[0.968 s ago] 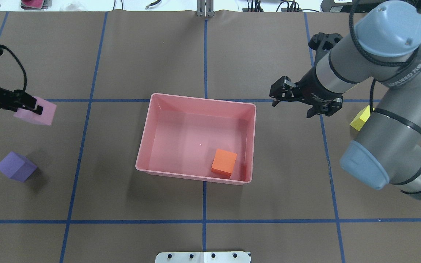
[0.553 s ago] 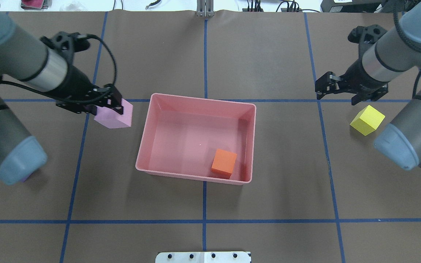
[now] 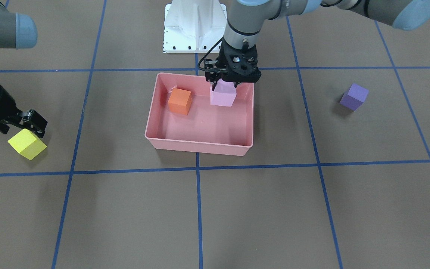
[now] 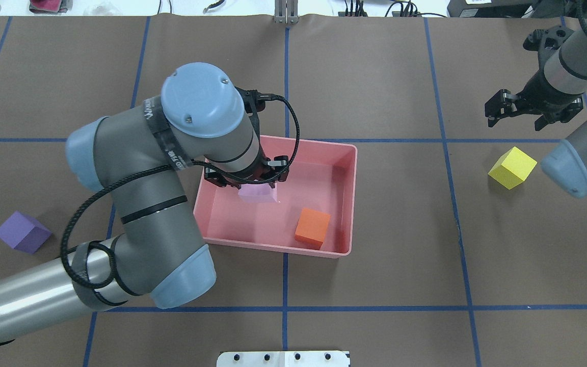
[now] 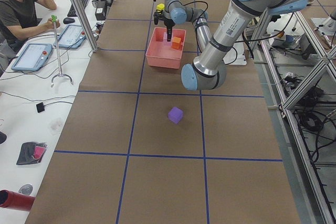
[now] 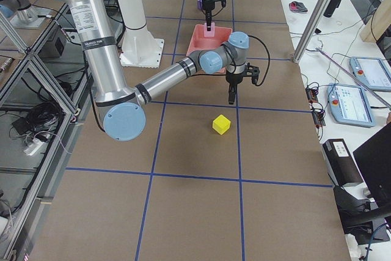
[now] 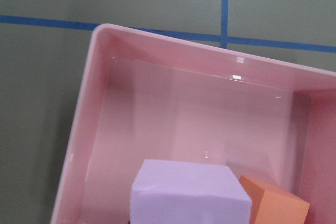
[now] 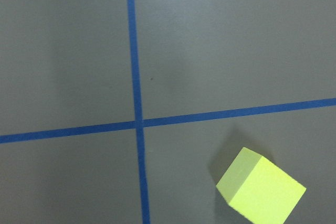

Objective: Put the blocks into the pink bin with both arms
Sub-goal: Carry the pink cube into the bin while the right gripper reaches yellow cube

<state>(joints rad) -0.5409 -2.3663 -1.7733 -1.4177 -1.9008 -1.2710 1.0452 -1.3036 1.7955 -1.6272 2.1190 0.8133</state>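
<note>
My left gripper point(image 3: 224, 83) is shut on the light pink block point(image 3: 223, 96), which it holds above the pink bin point(image 3: 196, 147) near the wall on the robot's side. In the left wrist view the pink block point(image 7: 189, 192) hangs over the bin floor beside the orange block point(image 7: 275, 205). The orange block point(image 4: 312, 228) rests in the bin. On the table at my left lies the purple block point(image 4: 22, 232). At my right sits the yellow block point(image 4: 511, 167). My right gripper point(image 4: 525, 113) hangs open and empty beside it, slightly farther out on the table.
Blue tape lines divide the brown table cover. The white pedestal base point(image 3: 194, 26) stands at the robot's edge of the table. A person point(image 5: 16, 3) sits at a side desk with tablets point(image 5: 31, 56) beyond the table's far edge.
My left arm has swung right, carrying the pink block from left of the bin to above it. My right gripper has drifted farther right, toward the yellow block.
</note>
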